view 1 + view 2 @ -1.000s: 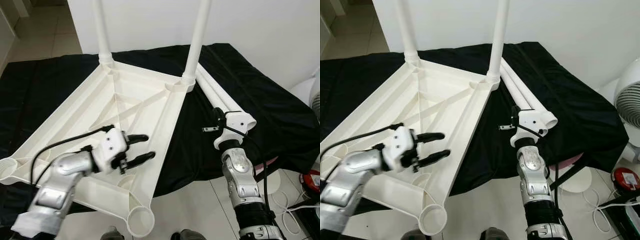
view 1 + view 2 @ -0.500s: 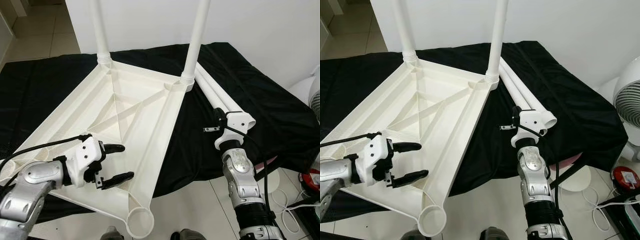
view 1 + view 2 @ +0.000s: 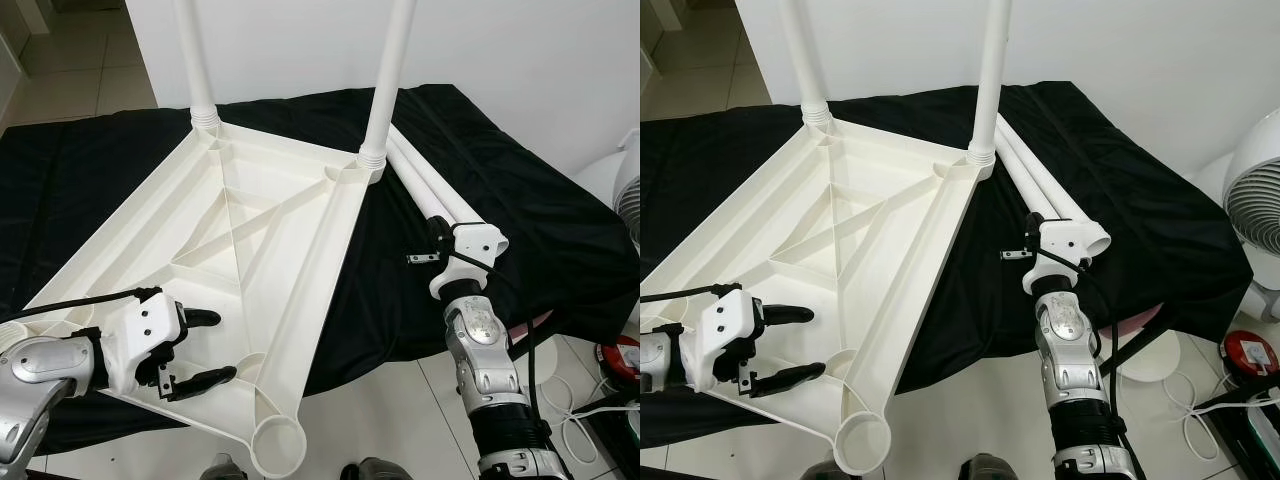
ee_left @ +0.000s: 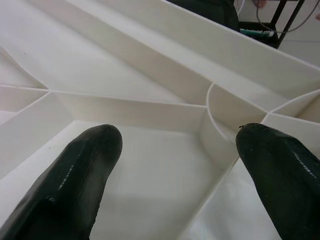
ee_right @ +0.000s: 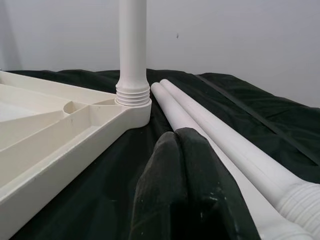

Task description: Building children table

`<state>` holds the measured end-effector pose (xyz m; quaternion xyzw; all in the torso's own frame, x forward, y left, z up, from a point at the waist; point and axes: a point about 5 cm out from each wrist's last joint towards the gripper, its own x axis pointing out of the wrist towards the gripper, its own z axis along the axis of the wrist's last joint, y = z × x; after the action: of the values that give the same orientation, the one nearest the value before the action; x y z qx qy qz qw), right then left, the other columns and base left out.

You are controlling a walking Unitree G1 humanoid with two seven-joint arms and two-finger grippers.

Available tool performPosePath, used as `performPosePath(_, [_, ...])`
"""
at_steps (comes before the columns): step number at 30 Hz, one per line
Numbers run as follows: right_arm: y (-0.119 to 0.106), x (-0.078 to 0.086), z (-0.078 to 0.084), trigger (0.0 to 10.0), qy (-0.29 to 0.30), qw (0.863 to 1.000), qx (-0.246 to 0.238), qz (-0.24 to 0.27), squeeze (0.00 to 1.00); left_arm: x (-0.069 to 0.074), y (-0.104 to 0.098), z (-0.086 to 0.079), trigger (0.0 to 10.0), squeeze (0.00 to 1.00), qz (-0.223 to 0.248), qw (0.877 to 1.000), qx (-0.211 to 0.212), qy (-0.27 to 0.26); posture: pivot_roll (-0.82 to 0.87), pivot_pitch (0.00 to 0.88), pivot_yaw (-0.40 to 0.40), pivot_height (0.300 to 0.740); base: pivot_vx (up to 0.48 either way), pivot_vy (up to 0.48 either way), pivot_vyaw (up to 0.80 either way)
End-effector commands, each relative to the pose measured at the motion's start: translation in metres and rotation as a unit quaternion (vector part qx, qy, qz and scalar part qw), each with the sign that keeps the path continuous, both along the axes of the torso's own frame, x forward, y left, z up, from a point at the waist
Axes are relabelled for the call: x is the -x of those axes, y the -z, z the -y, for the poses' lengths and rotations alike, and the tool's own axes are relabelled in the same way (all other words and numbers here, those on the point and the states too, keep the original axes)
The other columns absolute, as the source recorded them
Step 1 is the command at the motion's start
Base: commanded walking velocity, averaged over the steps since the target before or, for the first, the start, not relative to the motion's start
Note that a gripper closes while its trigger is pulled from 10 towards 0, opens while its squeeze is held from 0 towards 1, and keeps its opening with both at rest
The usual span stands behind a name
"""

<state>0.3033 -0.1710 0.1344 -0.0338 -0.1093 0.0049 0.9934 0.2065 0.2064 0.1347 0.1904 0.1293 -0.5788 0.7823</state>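
The upturned white tabletop (image 3: 250, 230) is laid on the black cloth (image 3: 520, 200), two loose legs (image 3: 430, 185) beside its right edge. The left gripper (image 3: 195, 350) is held apart over it; the right gripper (image 5: 182, 185) is closed, empty. The legs are judged light, stiff, slippery, best grasped mid-shaft.

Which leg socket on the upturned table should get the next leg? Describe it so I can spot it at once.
Start at the white table top lying upside down on the black cloth. Follow its right edge from the standing leg toward the robot, down to the nearest corner. There sits the socket, an open round ring with no leg in it, unlike the two far corners, and it lies beside the left hand.
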Motion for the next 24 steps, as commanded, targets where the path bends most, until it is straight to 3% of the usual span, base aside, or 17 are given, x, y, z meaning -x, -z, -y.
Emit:
performPosePath(1, [0.002,-0.001,0.002,10.0,0.003,1.0,-0.001,-0.005,0.0,0.008,-0.005,-0.001,10.0,0.0,-0.03,0.997,-0.002,0.069,0.05,0.0,-0.025,0.74,0.0,0.0,0.0])
performPosePath(9, [0.002,-0.002,0.002,10.0,0.0,1.0,0.001,-0.005,0.0,0.017,-0.008,-0.001,10.0,0.0,-0.036,0.997,-0.004,0.075,0.07,0.0,-0.036,0.74,0.0,0.0,0.0])
performPosePath(21, [0.003,-0.004,-0.006,10.0,-0.013,1.0,-0.003,-0.007,0.0,0.023,0.006,-0.004,10.0,0.0,-0.037,0.996,-0.054,0.068,0.09,0.009,-0.039,0.74,0.0,0.0,0.0])
performPosePath(24, [0.003,-0.003,-0.004,10.0,-0.011,1.0,-0.002,-0.008,0.0,0.006,0.025,0.006,10.0,0.0,0.003,0.996,-0.083,0.026,0.08,0.009,-0.038,0.74,0.0,0.0,0.0])
